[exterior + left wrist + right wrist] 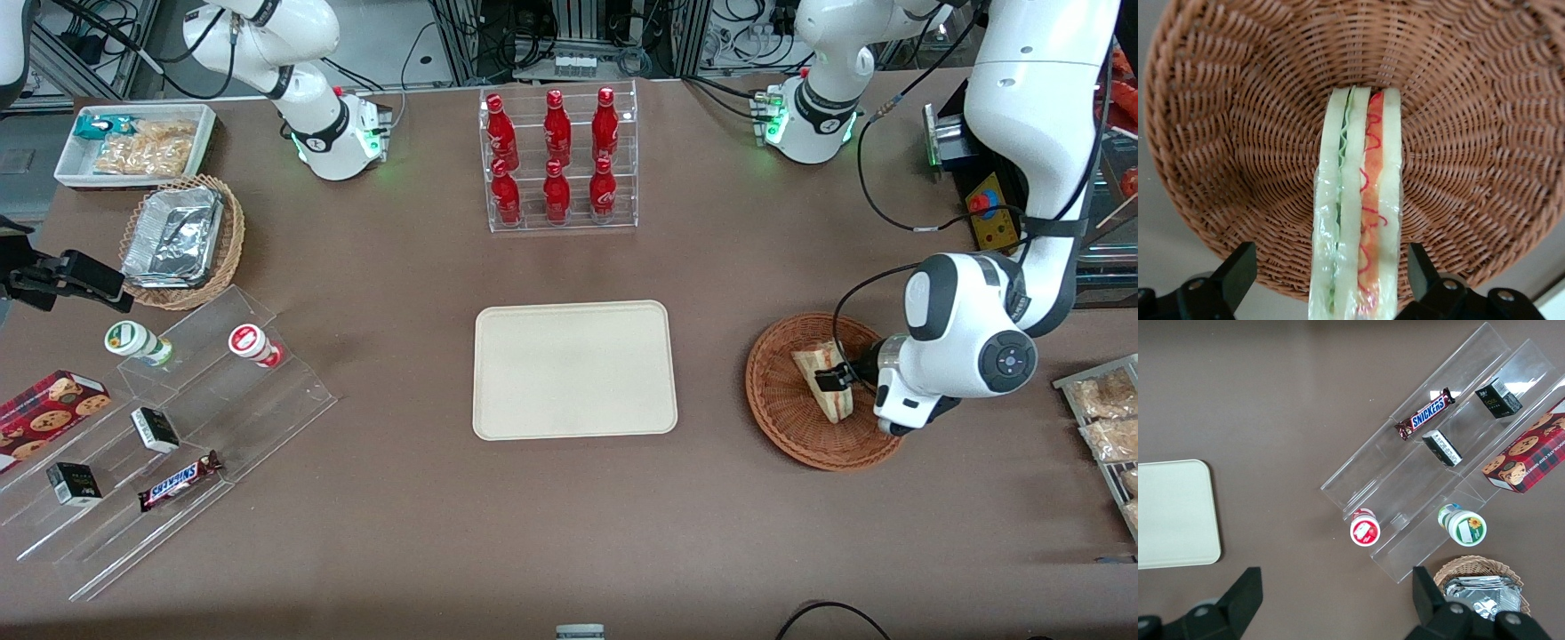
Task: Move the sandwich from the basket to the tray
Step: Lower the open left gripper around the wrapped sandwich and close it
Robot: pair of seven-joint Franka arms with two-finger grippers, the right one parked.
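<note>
Gripper (1328,277) above basket (782,404) w/ fingers (1238,267) apart – straddling sandwich (1358,213), not clamped. Tray (573,369) mid-desk, well apart.

We see the sandwich (1358,207) lying in the basket (1238,133), our gripper (1328,280) spread wide with one finger on either side of it.

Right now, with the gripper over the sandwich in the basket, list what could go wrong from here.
1. The gripper is open with a finger on each side of the sandwich; closing hard could crush the soft bread and squeeze out the filling.
2. The sandwich lies near the middle of the basket; a lift might drag or tip the light basket.
3. Its clear wrap looks slippery, so it could slip on the way to the tray.
</note>
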